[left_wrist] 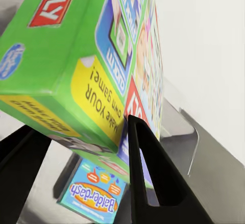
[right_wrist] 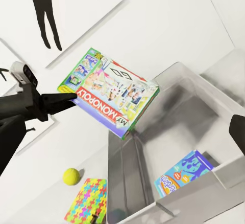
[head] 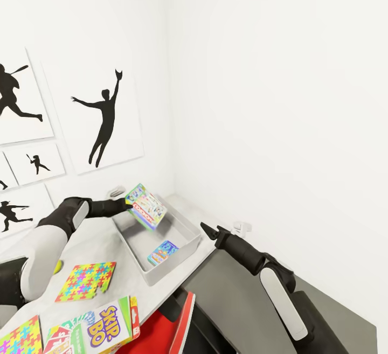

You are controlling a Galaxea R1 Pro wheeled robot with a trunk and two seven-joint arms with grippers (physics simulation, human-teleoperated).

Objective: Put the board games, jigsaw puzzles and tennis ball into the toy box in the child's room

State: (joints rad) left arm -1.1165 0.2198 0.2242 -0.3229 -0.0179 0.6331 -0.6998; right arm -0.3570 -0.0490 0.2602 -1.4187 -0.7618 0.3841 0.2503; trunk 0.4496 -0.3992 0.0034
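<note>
My left gripper [head: 129, 205] [left_wrist: 79, 126] is shut on the edge of a green My Monopoly board game [head: 146, 206] [left_wrist: 92, 45] [right_wrist: 109, 91], holding it tilted above the grey toy box [head: 186, 228] [right_wrist: 133, 180] [left_wrist: 194, 133]. A blue Balderdash game [head: 163, 252] [right_wrist: 184, 174] [left_wrist: 92, 191] lies inside the box. A colourful jigsaw puzzle [head: 87, 280] [right_wrist: 88, 202] lies on the table left of the box, and a second one [head: 20, 338] sits at the near corner. The tennis ball [right_wrist: 71, 176] [head: 58, 268] rests beside the first puzzle. My right gripper [head: 211, 229] hangs open, right of the box.
A Skip-Bo box [head: 110, 321] lies at the table's front edge beside another card box. Something red [head: 161, 330] sits below the table edge. Silhouette pictures [head: 102, 117] hang on the wall behind the table [head: 102, 235]. Grey floor lies on the right.
</note>
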